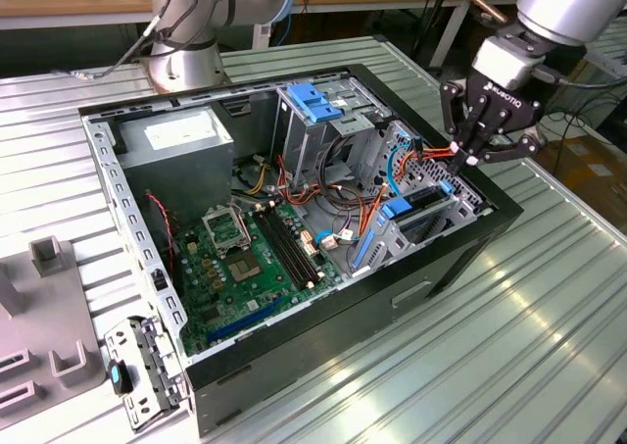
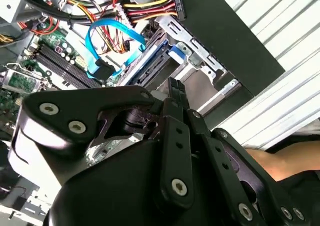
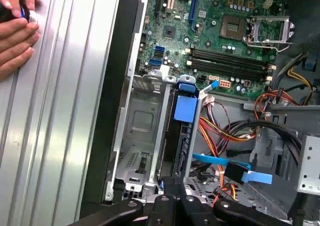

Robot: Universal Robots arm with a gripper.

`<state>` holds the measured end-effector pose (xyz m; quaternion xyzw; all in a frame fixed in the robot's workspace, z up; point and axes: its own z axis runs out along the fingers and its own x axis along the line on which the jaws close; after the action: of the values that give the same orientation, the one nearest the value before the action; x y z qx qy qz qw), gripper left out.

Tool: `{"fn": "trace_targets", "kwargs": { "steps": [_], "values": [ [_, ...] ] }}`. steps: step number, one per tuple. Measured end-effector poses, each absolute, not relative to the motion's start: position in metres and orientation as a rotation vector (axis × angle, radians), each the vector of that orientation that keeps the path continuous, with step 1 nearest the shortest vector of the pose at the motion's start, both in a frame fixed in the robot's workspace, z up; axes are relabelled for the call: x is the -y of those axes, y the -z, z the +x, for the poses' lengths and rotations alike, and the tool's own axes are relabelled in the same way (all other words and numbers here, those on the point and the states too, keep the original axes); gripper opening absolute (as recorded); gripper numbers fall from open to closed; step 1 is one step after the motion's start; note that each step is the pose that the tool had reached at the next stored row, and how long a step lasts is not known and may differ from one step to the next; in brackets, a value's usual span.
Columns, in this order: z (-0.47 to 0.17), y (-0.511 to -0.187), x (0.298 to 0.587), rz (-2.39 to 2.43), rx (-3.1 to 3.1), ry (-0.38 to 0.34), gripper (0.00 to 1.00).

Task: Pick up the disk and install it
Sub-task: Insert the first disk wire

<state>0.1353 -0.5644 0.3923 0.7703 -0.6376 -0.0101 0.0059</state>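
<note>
Since the open computer case (image 1: 323, 331) keeps its drive cage (image 3: 142, 121) at the exterior view's right end, you'll find the disk (image 3: 184, 109) standing on edge in a slot there. Its long axis runs from the blue tab near the motherboard (image 3: 210, 41) back to the gripper (image 1: 473, 160). The fingers (image 2: 176, 94) are pinched together at the disk's far end, apparently clasping nothing.

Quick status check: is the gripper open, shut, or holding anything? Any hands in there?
Gripper: shut, fingertips together, holding nothing.
Person's hand: on the table outside the case; whether it grips anything cannot be told.
</note>
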Motion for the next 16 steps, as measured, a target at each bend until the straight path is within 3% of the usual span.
{"fn": "trace_targets", "kwargs": {
  "steps": [16],
  "values": [
    [0.158,-0.391,0.553,2.577,1.771,0.031,0.11]
  ]
}}
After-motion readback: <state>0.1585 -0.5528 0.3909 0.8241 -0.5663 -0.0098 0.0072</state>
